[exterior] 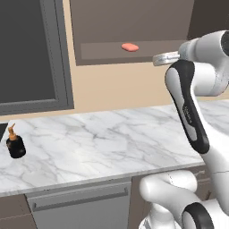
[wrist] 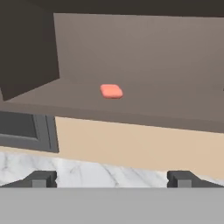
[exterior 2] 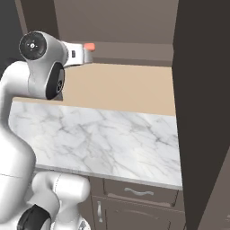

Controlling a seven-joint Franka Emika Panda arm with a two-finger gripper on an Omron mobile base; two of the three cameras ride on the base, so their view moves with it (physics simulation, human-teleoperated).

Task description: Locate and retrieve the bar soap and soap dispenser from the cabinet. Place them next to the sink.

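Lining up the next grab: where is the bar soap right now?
The bar soap lies flat on the shelf inside the cabinet, above the marble counter. In the hand view it sits ahead of the open gripper, slightly left of centre.

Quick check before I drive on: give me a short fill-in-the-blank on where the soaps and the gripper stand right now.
1. The bar soap lies on the shelf inside the ____.
2. The soap dispenser stands upright on the marble ____.
3. The gripper has its jaws ____, holding nothing.
4. The bar soap's colour is ____.

Missing words: cabinet; counter; open; pink
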